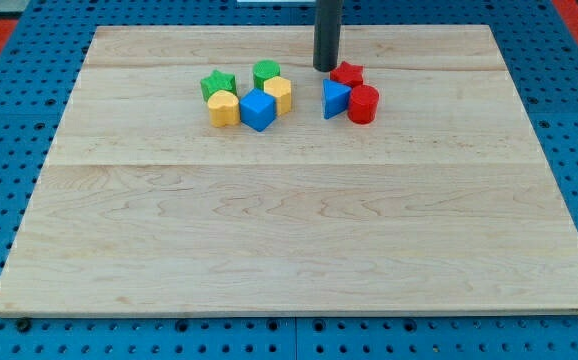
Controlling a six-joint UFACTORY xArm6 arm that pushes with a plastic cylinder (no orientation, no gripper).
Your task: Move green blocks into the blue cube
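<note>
A blue cube (258, 110) sits near the view's top centre of the wooden board (289, 230). A green star block (217, 83) lies up and to its left, beyond a yellow block (223, 107) that touches the cube's left side. A green round block (266, 73) lies just above the cube, behind a yellow hexagon block (278, 94) that touches the cube's upper right. My tip (325, 67) stands to the right of the green round block, apart from it, and just left of a red star block (346, 73).
A blue triangular block (336, 99) and a red cylinder (363, 104) sit together with the red star to the right of the cube's cluster. Blue pegboard (9, 120) surrounds the board on all sides.
</note>
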